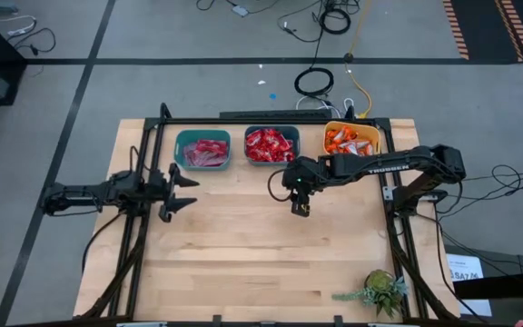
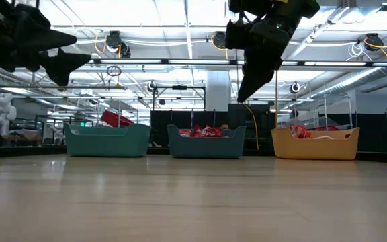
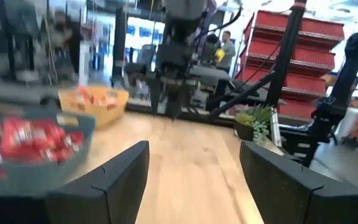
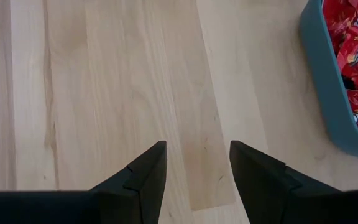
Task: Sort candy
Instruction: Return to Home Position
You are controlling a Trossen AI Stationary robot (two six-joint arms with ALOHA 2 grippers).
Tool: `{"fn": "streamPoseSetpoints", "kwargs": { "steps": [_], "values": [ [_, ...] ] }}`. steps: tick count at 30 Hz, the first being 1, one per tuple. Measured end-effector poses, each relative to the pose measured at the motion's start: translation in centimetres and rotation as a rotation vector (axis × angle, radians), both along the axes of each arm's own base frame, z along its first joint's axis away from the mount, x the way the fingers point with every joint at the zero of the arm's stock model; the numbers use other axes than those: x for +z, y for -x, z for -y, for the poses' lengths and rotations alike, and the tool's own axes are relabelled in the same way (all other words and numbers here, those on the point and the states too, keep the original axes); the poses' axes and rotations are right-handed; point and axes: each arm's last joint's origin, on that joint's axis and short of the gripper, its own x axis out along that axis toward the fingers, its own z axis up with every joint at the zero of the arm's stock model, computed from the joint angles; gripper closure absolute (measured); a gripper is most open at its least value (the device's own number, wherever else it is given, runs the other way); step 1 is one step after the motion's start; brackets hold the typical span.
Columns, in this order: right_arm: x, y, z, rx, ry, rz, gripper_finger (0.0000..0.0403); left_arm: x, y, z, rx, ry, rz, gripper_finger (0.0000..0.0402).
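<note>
Bringing the right gripper (image 1: 300, 207) home is the step in hand, as I judge it. It hangs at centre frame in the high view, fingers parted, holding nothing. Candy (image 1: 271, 144) lies in the three bins (image 1: 179, 151) across the upper middle; none shows on the table (image 1: 243, 263). I'd lift first, then retract toward the right edge, clear of bin rims. Left gripper (image 1: 192, 191) waits mid-left, spread, empty.

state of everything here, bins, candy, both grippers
left bin, upright, holds pink candy
middle bin, upright, full of red candy
yellow bin, upright, holds orange candy
left gripper, open, empty, at the table's left side
right gripper, open, empty, above the table in front of the middle bin
plant, upright
</note>
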Motion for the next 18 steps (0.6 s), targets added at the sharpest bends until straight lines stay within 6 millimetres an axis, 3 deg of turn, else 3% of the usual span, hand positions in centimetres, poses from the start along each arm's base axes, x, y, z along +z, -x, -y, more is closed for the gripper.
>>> {"fn": "streamPoseSetpoints", "kwargs": {
  "steps": [4, 14, 18],
  "values": [
    [-0.1, 0.2, 0.0, -0.039, -0.021, -0.022, 0.0234, -0.2, 0.0, 0.0, -0.008, 0.118, -0.024, 0.0141],
    [0.0, -0.1, 0.0, -0.065, -0.033, 0.017, 0.0234, -0.3, 0.0, 0.0, -0.007, 0.118, -0.033, 0.0141],
    [-1.2, 0.3, 0.0, -0.038, -0.028, 0.069, 0.0234, -0.3, 0.0, 0.0, -0.007, 0.118, -0.033, 0.0141]
  ]
}}
